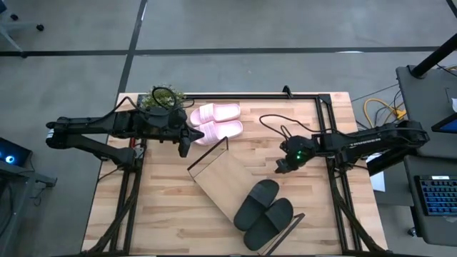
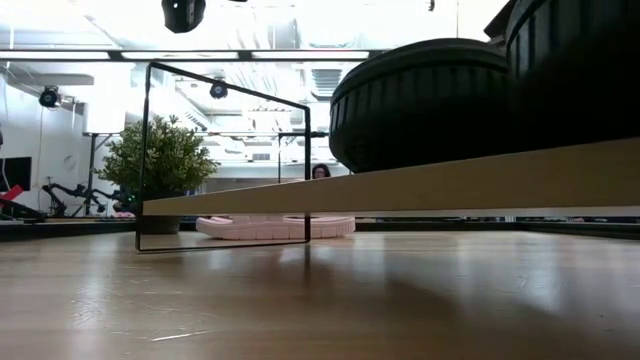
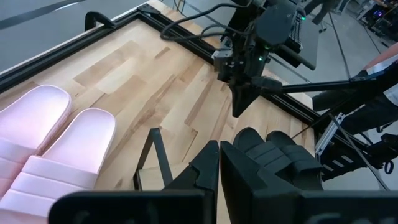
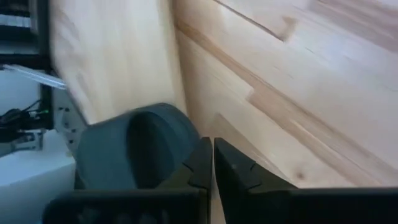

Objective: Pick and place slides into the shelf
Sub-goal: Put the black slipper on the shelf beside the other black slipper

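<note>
Both grippers, left (image 1: 184, 146) & right (image 1: 281, 167), closed empty; black slides (image 1: 264, 212) on shelf (image 1: 223, 177)

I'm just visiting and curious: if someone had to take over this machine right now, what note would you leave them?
Left gripper: jaws shut, empty, beside the pink slides at the table's far edge.
Right gripper: jaws shut, empty, over bare table just beyond the black slides.
Shelf: lies diagonally mid-table.
Done: the black pair sits on the shelf's near end.
Left: the pink pair is on the table by the shelf's far end, not yet on the shelf.
</note>
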Robot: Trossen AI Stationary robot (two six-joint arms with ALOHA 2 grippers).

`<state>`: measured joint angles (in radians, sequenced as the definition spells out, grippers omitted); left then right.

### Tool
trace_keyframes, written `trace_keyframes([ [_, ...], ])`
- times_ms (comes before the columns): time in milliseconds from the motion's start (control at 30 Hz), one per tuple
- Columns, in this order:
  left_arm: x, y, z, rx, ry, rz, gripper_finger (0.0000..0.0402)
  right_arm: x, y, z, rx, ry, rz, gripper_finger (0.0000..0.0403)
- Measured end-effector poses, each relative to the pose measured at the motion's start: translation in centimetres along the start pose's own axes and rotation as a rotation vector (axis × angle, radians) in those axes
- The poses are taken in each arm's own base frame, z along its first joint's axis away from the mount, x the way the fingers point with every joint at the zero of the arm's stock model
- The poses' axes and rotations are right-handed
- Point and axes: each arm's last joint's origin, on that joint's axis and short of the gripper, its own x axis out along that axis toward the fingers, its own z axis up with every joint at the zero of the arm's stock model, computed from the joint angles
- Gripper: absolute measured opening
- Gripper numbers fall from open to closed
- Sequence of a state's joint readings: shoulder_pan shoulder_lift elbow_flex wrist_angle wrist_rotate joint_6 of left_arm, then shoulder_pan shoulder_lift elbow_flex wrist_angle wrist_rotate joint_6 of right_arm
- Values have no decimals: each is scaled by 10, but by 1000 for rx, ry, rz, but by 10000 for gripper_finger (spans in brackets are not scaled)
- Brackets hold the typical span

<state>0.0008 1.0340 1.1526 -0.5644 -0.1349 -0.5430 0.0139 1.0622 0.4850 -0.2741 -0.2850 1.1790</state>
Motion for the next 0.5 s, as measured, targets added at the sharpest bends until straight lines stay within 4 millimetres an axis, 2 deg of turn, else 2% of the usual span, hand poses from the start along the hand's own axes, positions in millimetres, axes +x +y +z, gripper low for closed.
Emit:
trace_keyframes([
  [500, 0, 0, 0, 1, 0, 1, 0, 7, -3, -6, 12, 67, -42, 8],
])
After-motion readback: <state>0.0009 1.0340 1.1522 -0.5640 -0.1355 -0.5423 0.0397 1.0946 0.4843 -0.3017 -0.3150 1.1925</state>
